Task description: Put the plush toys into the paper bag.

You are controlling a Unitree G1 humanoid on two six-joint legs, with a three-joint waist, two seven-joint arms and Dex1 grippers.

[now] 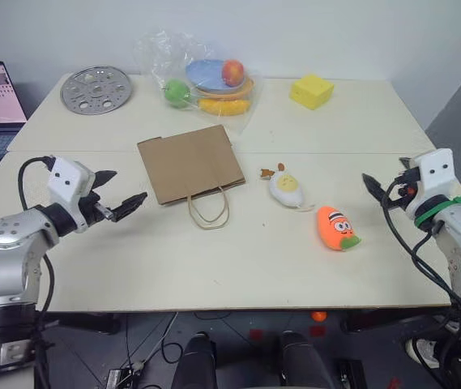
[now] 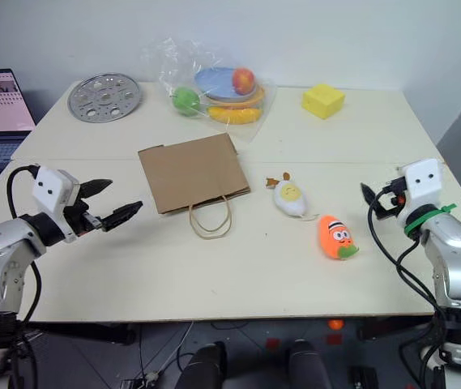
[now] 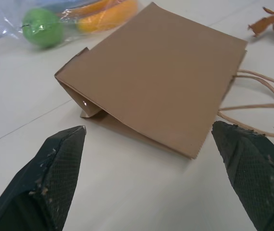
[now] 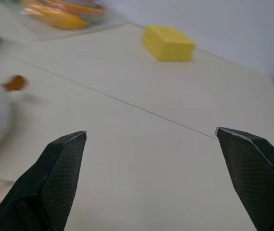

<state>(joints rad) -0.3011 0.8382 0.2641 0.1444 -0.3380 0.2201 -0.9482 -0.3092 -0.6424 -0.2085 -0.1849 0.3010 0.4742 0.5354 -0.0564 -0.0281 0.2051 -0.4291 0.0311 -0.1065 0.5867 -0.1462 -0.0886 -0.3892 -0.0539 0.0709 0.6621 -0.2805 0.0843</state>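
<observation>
The left gripper (image 1: 121,195) is spread wide and empty, with the flat paper bag (image 1: 189,164) at its two o'clock. The right gripper (image 1: 373,185) is also spread and empty; the orange plush toy (image 1: 335,228) lies at its eight o'clock, the white plush toy (image 1: 287,189) at nine.

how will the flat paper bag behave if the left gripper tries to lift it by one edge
The paper bag lies folded flat, so it will probably sag and stay shut. It looks thin and light, likely to slide on the smooth table. Its loop handles seem floppy.
</observation>
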